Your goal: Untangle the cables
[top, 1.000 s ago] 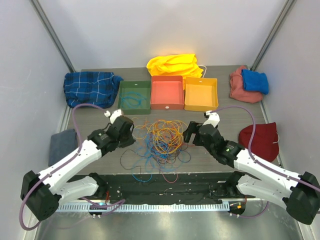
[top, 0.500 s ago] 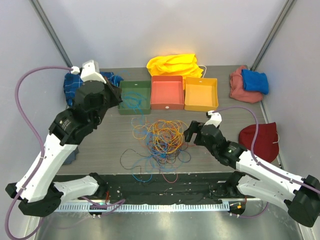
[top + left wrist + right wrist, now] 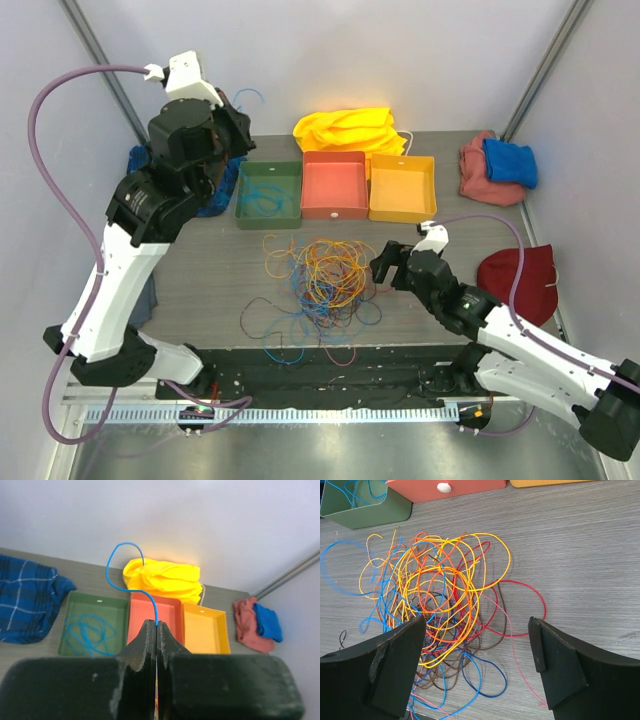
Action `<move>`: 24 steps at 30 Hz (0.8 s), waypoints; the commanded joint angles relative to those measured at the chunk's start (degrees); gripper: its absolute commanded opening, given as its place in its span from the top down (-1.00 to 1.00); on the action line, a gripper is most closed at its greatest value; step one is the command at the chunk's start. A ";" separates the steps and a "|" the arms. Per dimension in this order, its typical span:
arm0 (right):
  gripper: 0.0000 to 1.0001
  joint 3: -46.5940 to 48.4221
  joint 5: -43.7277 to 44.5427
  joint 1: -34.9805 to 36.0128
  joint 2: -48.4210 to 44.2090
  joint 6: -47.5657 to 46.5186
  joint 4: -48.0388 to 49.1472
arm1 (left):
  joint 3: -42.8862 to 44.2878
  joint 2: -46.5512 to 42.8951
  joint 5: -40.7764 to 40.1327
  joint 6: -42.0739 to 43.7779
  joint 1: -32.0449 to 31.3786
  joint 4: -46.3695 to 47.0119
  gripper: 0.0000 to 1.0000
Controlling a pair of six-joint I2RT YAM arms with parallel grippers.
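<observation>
In the lower right of the top view, our right gripper [image 3: 384, 266] is low over the table [image 3: 200, 262], with its fingers [image 3: 395, 665] wide apart and nothing between them. In the right wrist view the pile of cables [image 3: 440, 595] lies just beyond the fingers and does not touch them. A red loop comes nearest to the finger on the right of that frame. In the top view the pile sits in the middle of the frame, just left of this gripper.

Farther back three trays stand in a row: green tray [image 3: 268, 222], red tray [image 3: 334, 212] and yellow tray [image 3: 402, 214]. Some blue strands already lie in the green one.

In the upper left the left gripper [image 3: 236, 125] hangs high, with its jaws pressed together on one blue cable [image 3: 126, 543]. In the left wrist view this strand rises from the tips and curls into a loop. The green tray is below the tips, to the left. What hangs under the jaws is hidden.

We judge that the step is to bring this blue cable to the green tray. To do it well, we should come low over the tray's middle before we let go, because the springy strand may jump over the rim. We should also check that its tail is free from the pile, which we cannot see here. If the pile drags, the right gripper could hold it down.
</observation>
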 commanded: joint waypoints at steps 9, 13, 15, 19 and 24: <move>-0.88 6.72 -11.78 0.53 7.26 -3.85 13.19 | 8.47 4.18 9.44 1.57 -0.20 -0.51 1.00; -0.88 10.25 -10.55 0.88 12.45 -4.12 12.75 | 9.61 6.46 5.85 3.33 -0.20 -0.42 1.00; -0.88 10.70 -9.93 0.88 13.16 -3.85 12.57 | 11.01 8.66 3.65 3.77 -0.20 -1.47 1.00; -0.88 8.94 -9.14 0.80 10.70 -3.85 11.96 | 10.93 11.21 1.35 3.16 0.77 -1.66 1.00; -0.88 6.48 -6.94 0.88 5.96 -4.47 9.50 | 8.83 13.76 0.29 2.90 2.70 0.36 1.00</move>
